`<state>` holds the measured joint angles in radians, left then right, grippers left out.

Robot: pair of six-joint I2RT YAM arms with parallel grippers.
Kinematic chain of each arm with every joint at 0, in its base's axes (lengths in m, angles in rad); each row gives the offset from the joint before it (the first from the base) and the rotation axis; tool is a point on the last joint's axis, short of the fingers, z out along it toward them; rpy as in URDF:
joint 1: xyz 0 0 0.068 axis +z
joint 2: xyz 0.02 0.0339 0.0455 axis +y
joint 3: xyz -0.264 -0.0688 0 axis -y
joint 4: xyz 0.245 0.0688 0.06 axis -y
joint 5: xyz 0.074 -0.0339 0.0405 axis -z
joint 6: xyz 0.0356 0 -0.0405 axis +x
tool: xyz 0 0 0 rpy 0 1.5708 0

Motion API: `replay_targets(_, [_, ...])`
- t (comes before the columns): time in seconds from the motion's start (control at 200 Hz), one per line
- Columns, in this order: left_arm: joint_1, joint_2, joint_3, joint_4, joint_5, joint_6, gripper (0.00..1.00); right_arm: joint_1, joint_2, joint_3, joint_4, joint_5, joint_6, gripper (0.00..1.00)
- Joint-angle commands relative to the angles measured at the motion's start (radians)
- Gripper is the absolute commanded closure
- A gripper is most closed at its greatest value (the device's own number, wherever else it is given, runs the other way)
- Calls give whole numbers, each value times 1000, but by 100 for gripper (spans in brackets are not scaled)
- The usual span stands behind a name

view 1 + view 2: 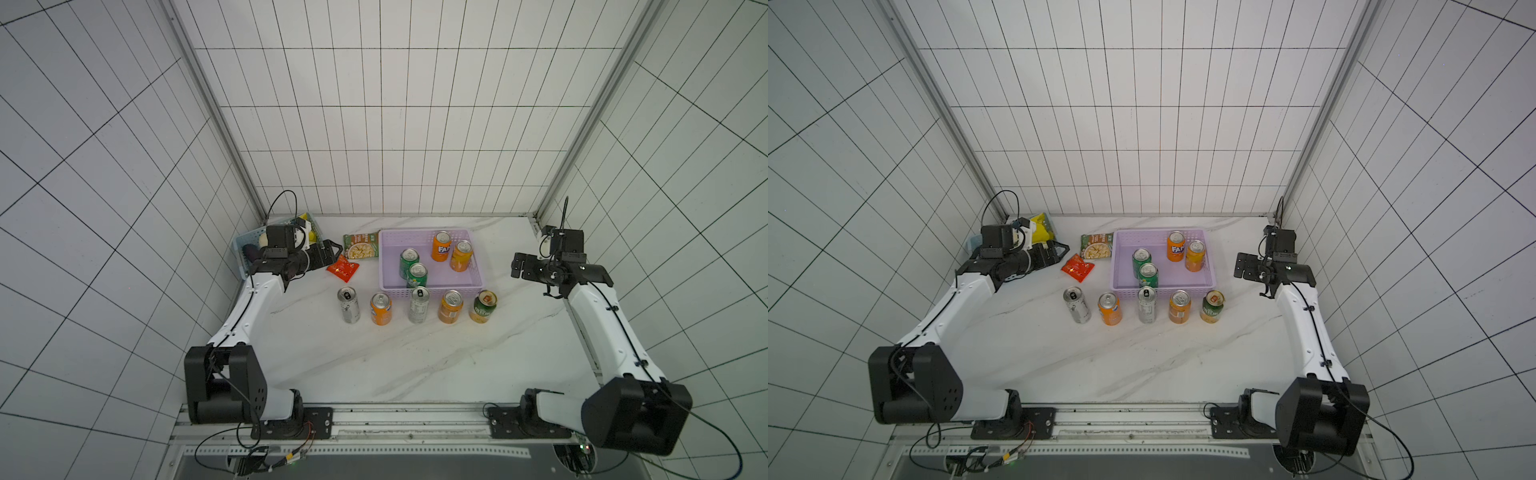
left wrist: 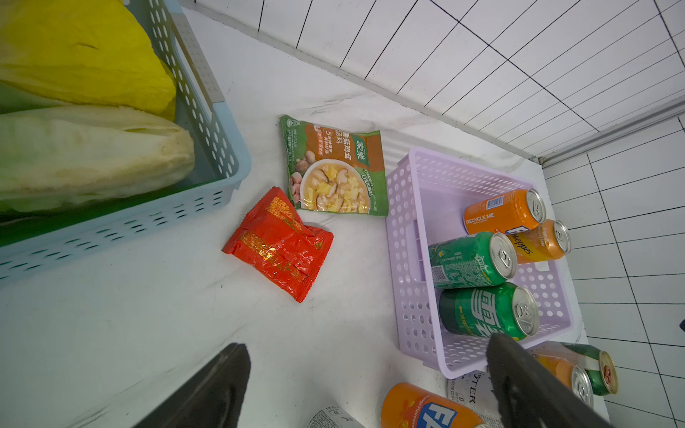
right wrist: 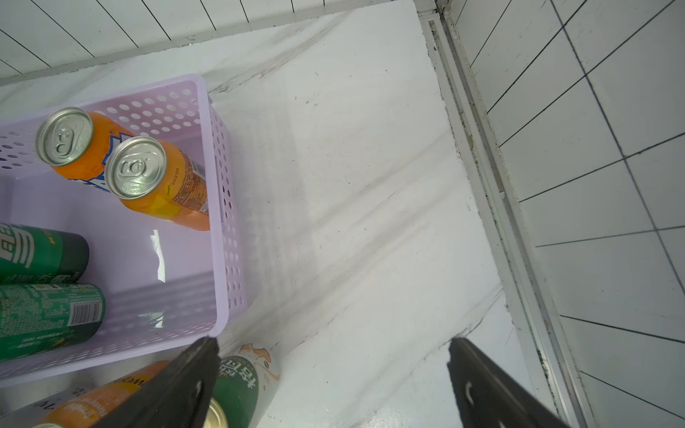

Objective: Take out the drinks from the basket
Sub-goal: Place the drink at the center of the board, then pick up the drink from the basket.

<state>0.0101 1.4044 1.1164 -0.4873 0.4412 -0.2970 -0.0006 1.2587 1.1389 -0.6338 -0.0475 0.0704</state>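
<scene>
The lilac basket (image 1: 419, 232) stands at the back middle of the marble table. Inside it stand two orange cans (image 1: 441, 246) (image 1: 461, 255) and two green cans (image 1: 409, 262) (image 1: 417, 275). In front of it, a row of several cans stands on the table: silver (image 1: 348, 305), orange (image 1: 380, 308), silver (image 1: 419, 304), orange (image 1: 451, 306), dark green and orange (image 1: 483, 306). My left gripper (image 1: 330, 251) hovers open to the left of the basket, above the packets. My right gripper (image 1: 517, 266) hangs open to the right of the basket (image 3: 222, 185), holding nothing.
A light blue basket (image 1: 243, 245) with vegetables sits in the back left corner under my left wrist. A green snack packet (image 1: 360, 246) and a red one (image 1: 343, 269) lie between it and the lilac basket. Tiled walls close the back and sides.
</scene>
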Motion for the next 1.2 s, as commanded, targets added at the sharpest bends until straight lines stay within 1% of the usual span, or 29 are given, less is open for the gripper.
replay_targets(0.0, [-46, 16, 65, -37, -50, 56, 2, -10, -9, 7, 14, -46, -7, 0])
replay_targets(0.24, [-162, 34, 123, -78, -139, 66, 2, -32, -25, -12, 25, -56, -2, 1])
replay_targets(0.38, [-265, 60, 157, -82, -212, 72, 2, -45, -30, -18, 28, -71, 0, 1])
replay_targets(0.53, [-366, 118, 219, -96, -285, 64, 2, -62, -45, -30, 37, -73, 7, 0])
replay_targets(0.66, [-457, 187, 298, -134, -352, 77, 2, -74, -54, -37, 40, -83, 10, 1])
replay_targets(0.87, [-580, 323, 440, -205, -406, 95, 2, -81, -55, -43, 43, -89, 14, 1])
replay_targets(1.045, [-654, 454, 596, -347, -410, 134, 2, -90, -64, -50, 49, -83, 16, 0])
replay_targets(1.194, [-691, 556, 728, -483, -423, 162, 2, -94, -68, -53, 51, -77, 18, 0])
